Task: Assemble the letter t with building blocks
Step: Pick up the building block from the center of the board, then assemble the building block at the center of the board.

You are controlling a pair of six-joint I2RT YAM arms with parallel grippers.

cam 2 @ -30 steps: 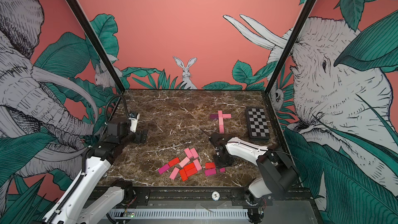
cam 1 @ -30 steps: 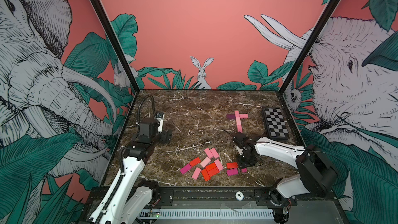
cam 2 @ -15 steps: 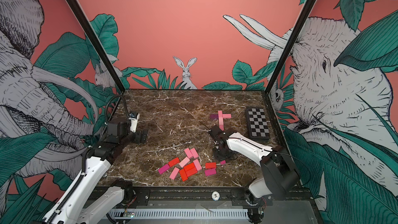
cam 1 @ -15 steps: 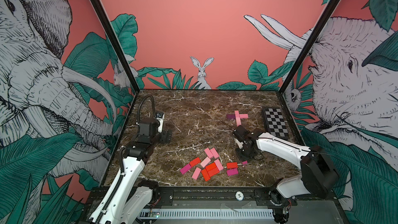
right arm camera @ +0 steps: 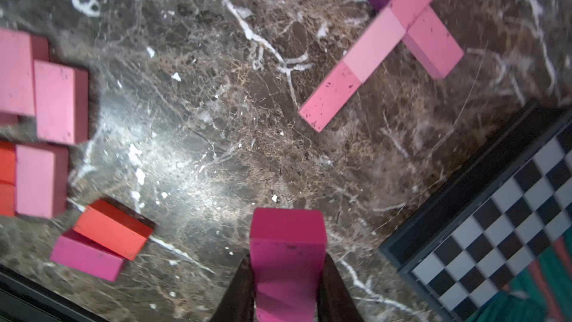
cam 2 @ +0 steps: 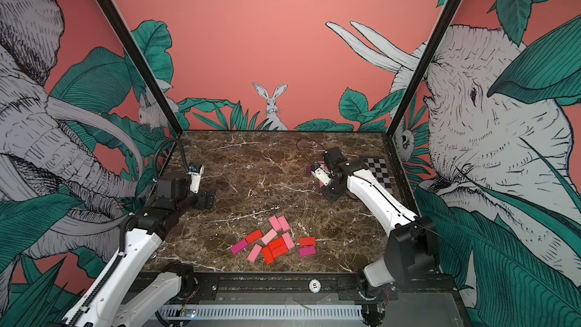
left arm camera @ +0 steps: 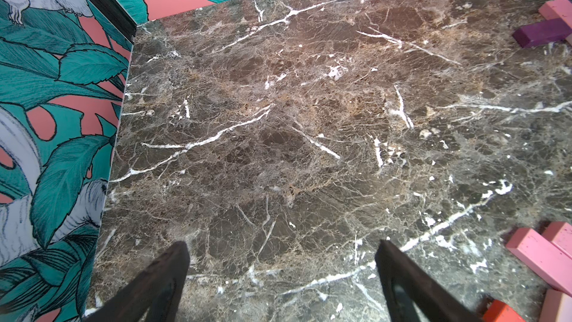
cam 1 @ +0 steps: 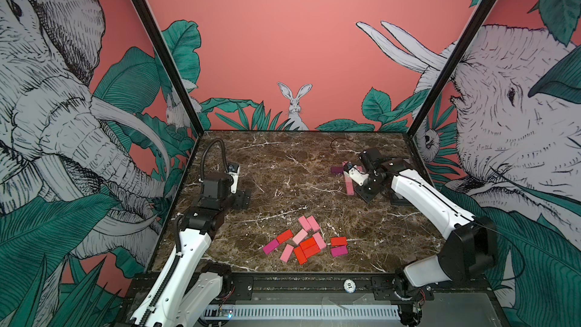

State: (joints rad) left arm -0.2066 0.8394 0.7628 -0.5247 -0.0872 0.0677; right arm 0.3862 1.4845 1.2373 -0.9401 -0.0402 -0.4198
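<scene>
Right gripper [right arm camera: 286,263] was clamped on a magenta block [right arm camera: 288,230] near the board [right arm camera: 495,212]; the half-built t [right arm camera: 380,38] lay beside the board too. Placement seemed in hand: next, align it with the t's free end, lower, release. Left gripper [left arm camera: 283,243] gaped empty.

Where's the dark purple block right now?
In a top view the dark purple block lies right of centre on the marble table, against the left side of the pink stem, as crossbar.
</scene>
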